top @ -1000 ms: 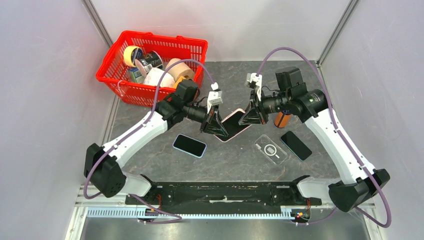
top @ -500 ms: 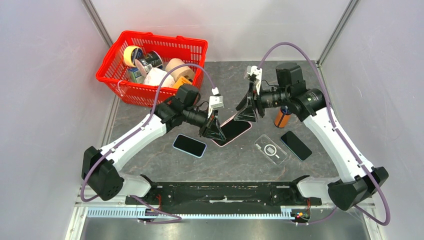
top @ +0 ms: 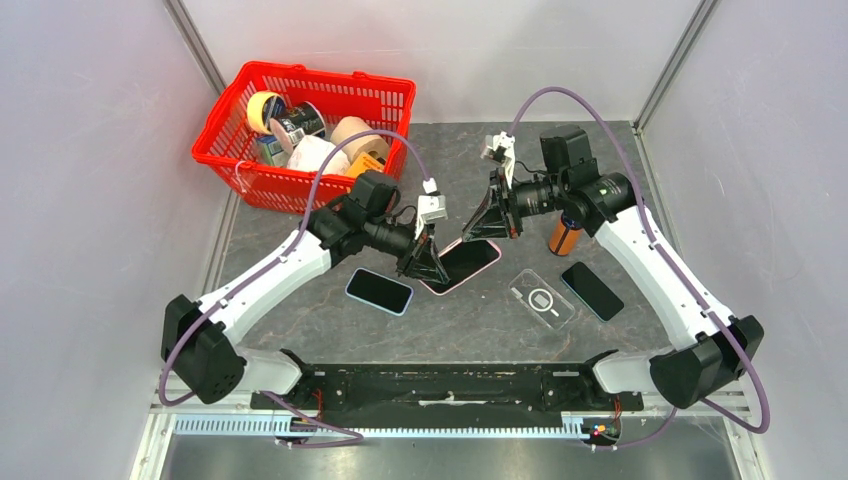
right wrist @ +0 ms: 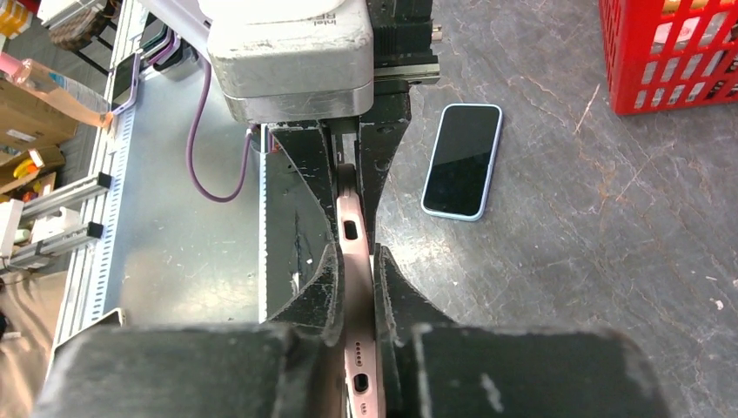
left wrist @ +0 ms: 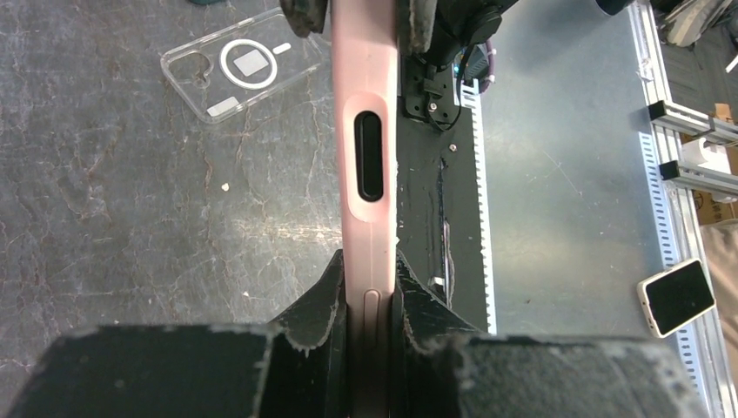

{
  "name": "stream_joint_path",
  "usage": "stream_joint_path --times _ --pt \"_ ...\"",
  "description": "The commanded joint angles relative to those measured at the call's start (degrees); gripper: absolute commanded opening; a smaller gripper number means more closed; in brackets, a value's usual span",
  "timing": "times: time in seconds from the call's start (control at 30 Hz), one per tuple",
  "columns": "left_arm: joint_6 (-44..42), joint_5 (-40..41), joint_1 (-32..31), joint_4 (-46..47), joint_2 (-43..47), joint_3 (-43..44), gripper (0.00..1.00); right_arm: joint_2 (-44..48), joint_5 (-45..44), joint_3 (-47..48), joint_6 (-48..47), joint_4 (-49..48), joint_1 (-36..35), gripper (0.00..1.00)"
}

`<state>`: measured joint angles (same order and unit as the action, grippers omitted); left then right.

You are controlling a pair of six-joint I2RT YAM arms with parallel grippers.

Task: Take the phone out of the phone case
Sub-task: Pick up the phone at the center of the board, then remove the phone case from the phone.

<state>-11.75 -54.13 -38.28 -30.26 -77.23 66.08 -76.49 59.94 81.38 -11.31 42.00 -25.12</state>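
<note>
Clamped tight between the fingers of the left gripper (left wrist: pixel 369 272) is one end of the pink phone case (left wrist: pixel 369 113), seen edge-on. The fingers of the right gripper (right wrist: pixel 355 257) pinch its opposite end, so the case spans from one pair of fingertips to the other. The phone (top: pixel 466 258) sits inside it, dark screen up. Beyond the left fingertips lies a clear case (left wrist: pixel 238 71). Past the right fingertips a blue-rimmed phone (right wrist: pixel 462 161) lies on the table (top: pixel 450 330), and farther off stands the red basket (right wrist: pixel 670 52)
</note>
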Motion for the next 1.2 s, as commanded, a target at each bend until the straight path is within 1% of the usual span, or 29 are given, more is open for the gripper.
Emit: stream_joint_path --times 0.0,0.07,0.17,0.37,0.63,0.7,1.0,1.17 --pt "-2.0 -2.6 -0.4 3.1 3.2 0.7 0.02 -0.2 2.9 -0.6 0.7 -1.7 -0.2 0.01" --pt "-3.6 -0.9 -1.1 2.2 3.6 0.8 0.02 -0.7 3.6 -0.6 1.4 -1.7 -0.1 0.0" --pt "-9.0 6.3 -3.8 -1.8 4.9 1.3 0.02 -2.0 4.2 -0.4 2.7 -1.7 0.3 0.0" --pt "-17.3 21.0 -9.7 -6.7 6.4 2.3 0.02 -6.3 4.9 -0.2 7.0 -2.9 0.9 0.0" --pt "-21.0 35.3 -15.8 -7.5 6.4 3.6 0.02 -13.5 7.1 0.9 11.2 -5.2 1.6 0.0" --pt "-20.7 37.3 -16.7 -7.0 6.2 3.5 0.02 -15.0 7.3 0.9 13.2 -5.7 1.9 0.0" --pt "-20.1 42.5 -18.7 -4.6 6.4 2.6 0.02 -18.8 6.9 0.5 13.8 -6.2 2.0 0.0" --pt "-20.7 43.7 -19.1 -3.8 7.1 1.6 0.02 -20.5 2.3 1.2 15.1 -5.7 2.3 0.0"
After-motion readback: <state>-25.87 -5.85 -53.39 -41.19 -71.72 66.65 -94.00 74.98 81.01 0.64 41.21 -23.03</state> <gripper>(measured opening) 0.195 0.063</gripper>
